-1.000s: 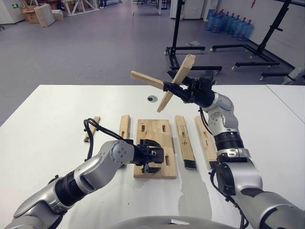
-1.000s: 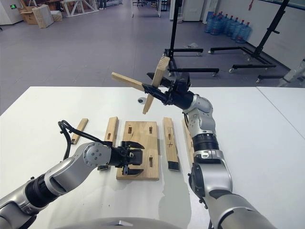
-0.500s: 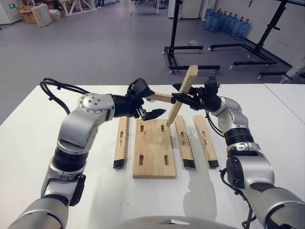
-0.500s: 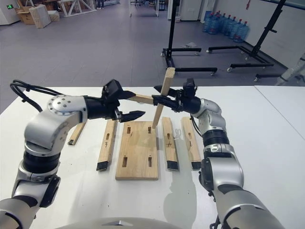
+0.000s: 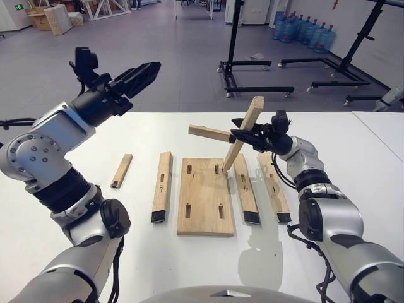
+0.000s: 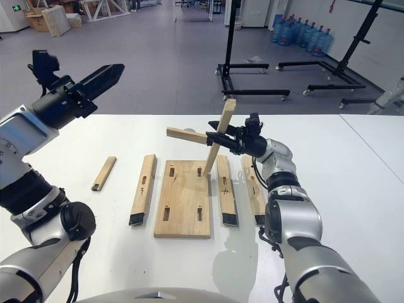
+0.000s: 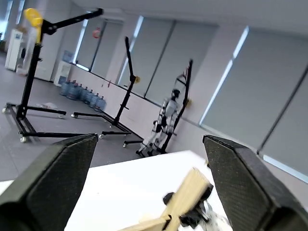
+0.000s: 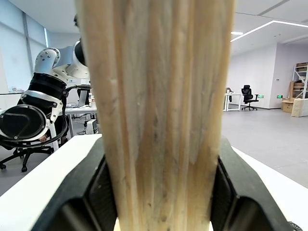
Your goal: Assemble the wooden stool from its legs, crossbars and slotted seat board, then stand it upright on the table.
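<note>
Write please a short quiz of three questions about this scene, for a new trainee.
1. True or false: the left gripper holds a wooden piece.
2. The lower end of the leg in the right gripper is: A) over bare table; B) at the seat board; C) on the floor.
3. How many long legs lie flat on the table?
Key: 1 false, it is open and empty. 2 B. 3 three.

slotted seat board (image 5: pixel 205 201) flat, crossed leg piece (image 5: pixel 243 134) tilted over it, legs (image 5: pixel 163 188) alongside
</note>
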